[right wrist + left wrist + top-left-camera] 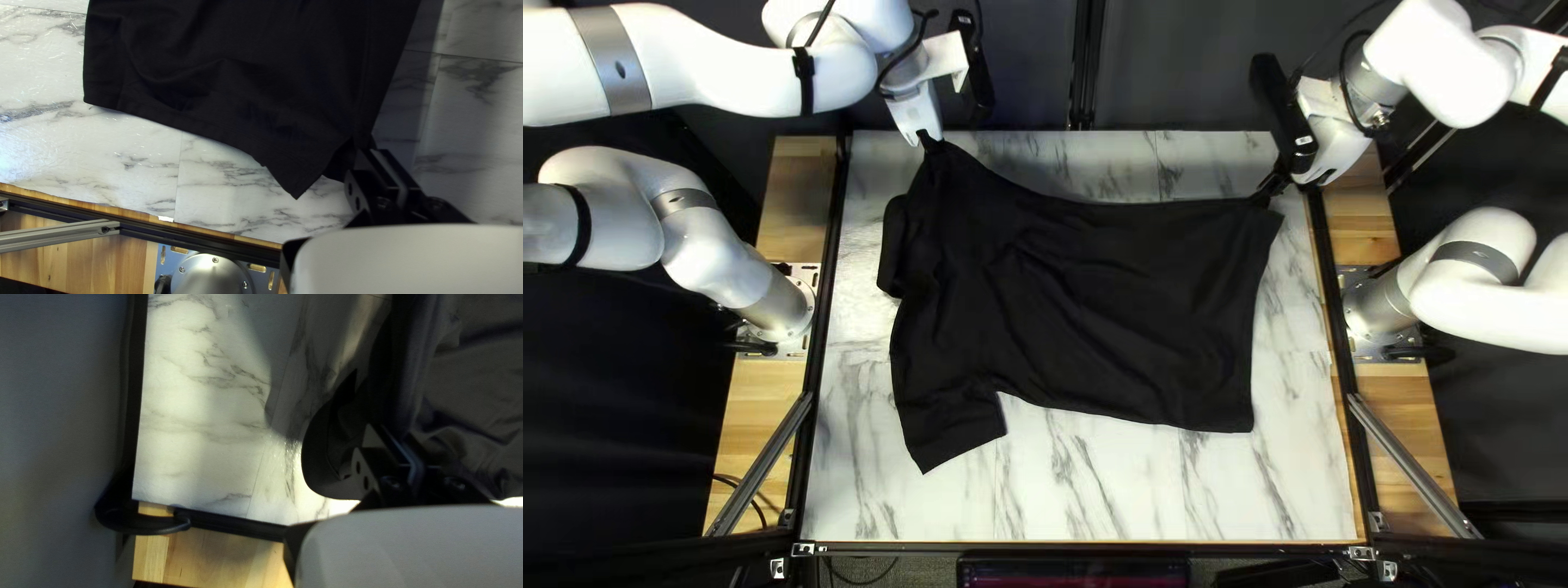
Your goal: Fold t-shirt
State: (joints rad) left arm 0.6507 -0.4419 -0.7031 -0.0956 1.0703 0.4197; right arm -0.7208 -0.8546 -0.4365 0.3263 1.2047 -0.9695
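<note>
The black t-shirt [1089,305] lies across the marble-patterned table, its hem toward the right and one sleeve pointing at the near edge. My left gripper [928,138] holds a raised bit of it at the far left. At the far right corner of the shirt is my right gripper [1274,187]. In the left wrist view, dark cloth [474,392] rises to my left gripper [400,438], closed on it. The right wrist view has the shirt [234,92] running up between the closed fingers of my right gripper [368,149], its corner hanging beside them.
The marble-patterned tabletop [1133,490] shows on all sides of the shirt. Dark rails run along its edges, with wooden strips [757,403] outside them. Slanted metal bars [1416,468] stand near both near corners. A dark curtain [1176,65] hangs behind the far edge.
</note>
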